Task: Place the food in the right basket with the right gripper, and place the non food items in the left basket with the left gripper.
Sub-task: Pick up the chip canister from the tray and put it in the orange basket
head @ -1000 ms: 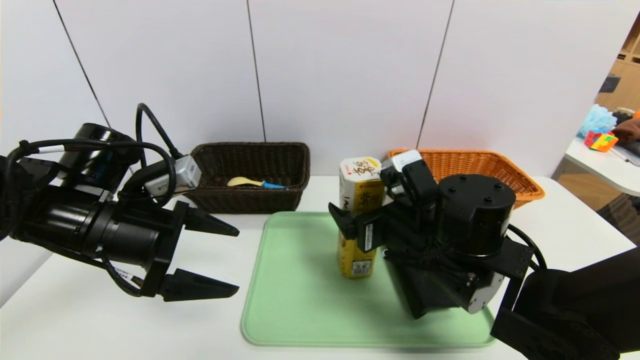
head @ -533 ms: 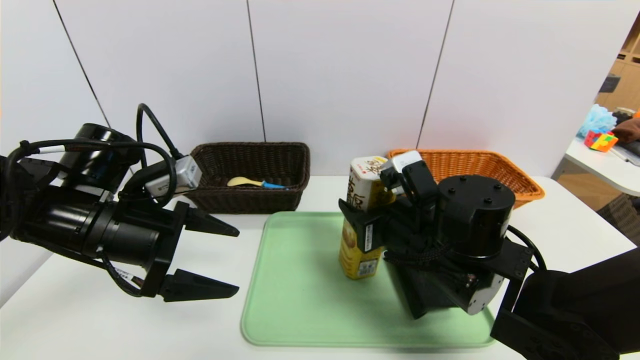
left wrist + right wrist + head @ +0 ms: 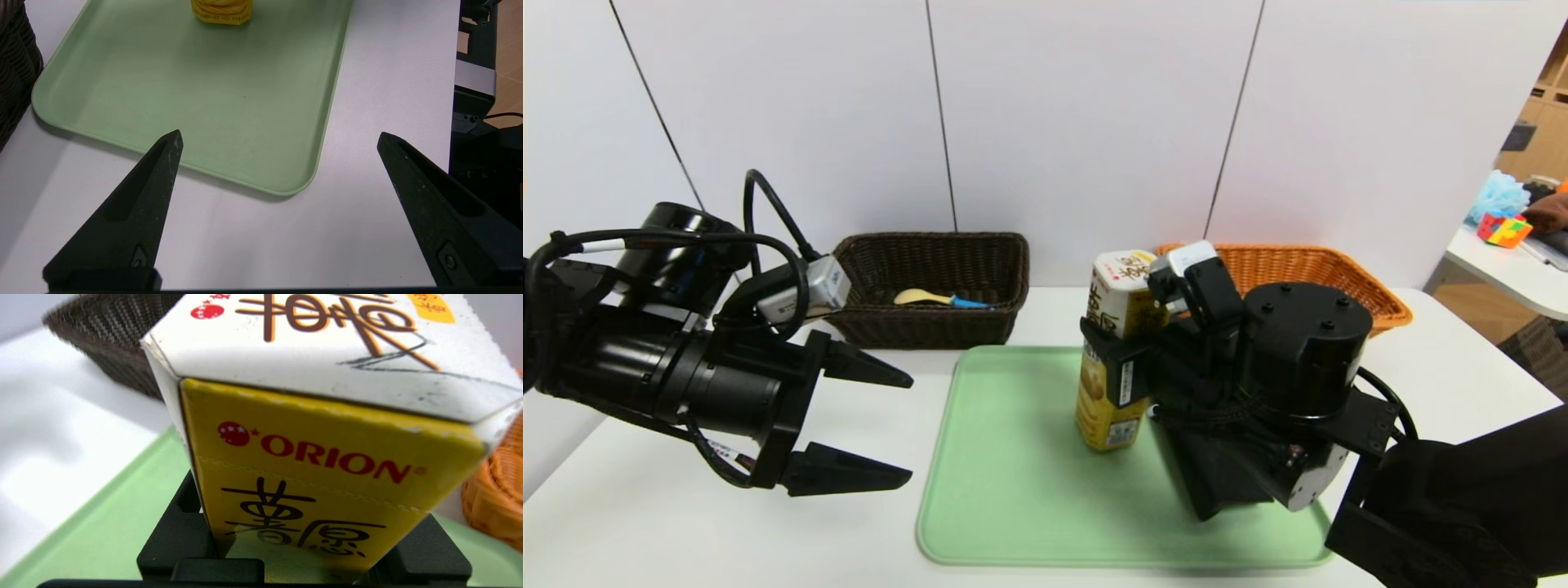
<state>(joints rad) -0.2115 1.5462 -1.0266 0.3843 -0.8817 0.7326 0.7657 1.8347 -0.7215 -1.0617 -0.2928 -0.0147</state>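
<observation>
Your right pincer (image 3: 296, 539) is closed around the tall yellow-and-white cardboard snack box (image 3: 1117, 351), which sits between its fingers, above the green plastic tray (image 3: 1029, 490). Your left pincer (image 3: 912, 429) stands wide, well apart from the box, left of the tray.

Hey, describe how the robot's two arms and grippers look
Both arms are glossy and matte black, with round motor housings and black cables. The left gripper and right gripper have black, wedge-shaped fingers. Each wrist carries a silvery camera; a white barcode label marks the right gripper.
</observation>
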